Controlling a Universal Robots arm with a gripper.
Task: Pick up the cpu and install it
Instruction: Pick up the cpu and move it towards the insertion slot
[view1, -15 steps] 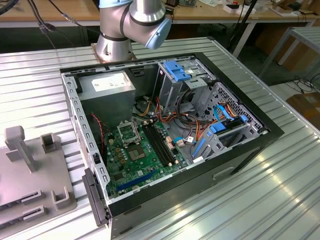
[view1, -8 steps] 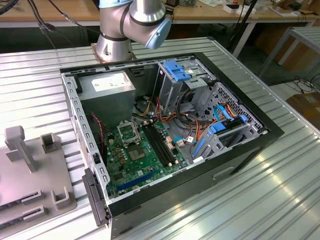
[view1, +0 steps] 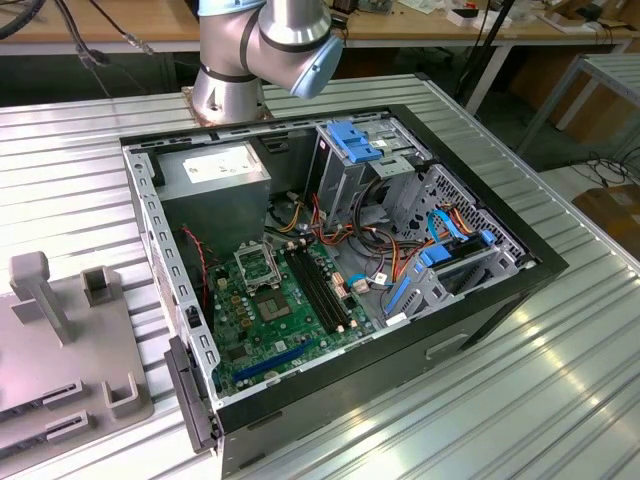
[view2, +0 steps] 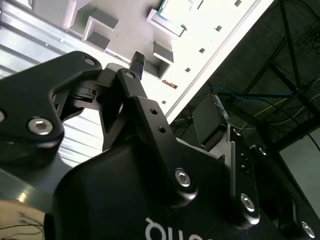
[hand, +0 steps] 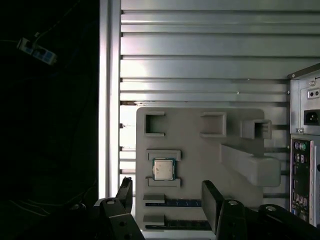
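In the first wrist view the cpu (hand: 163, 169), a small silvery square chip, lies flat in a holder on the grey fixture tray (hand: 200, 155). My gripper (hand: 169, 197) hovers well above it, open, with one black finger (hand: 125, 192) on each side of the chip and nothing held. In the second wrist view the gripper's black linkage and one fingertip (view2: 137, 61) show against the tray far beneath. In the exterior view the green motherboard (view1: 285, 320) lies inside the open computer case (view1: 400, 330), with the metal socket frame (view1: 253, 263) raised.
The exterior view has the arm's base (view1: 228, 85) behind the case and the grey tray (view1: 70, 350) with upright blocks at its left. Cables, drive cages and blue brackets (view1: 445, 260) crowd the case's right half. Ribbed metal table (view1: 560, 380) surrounds everything.
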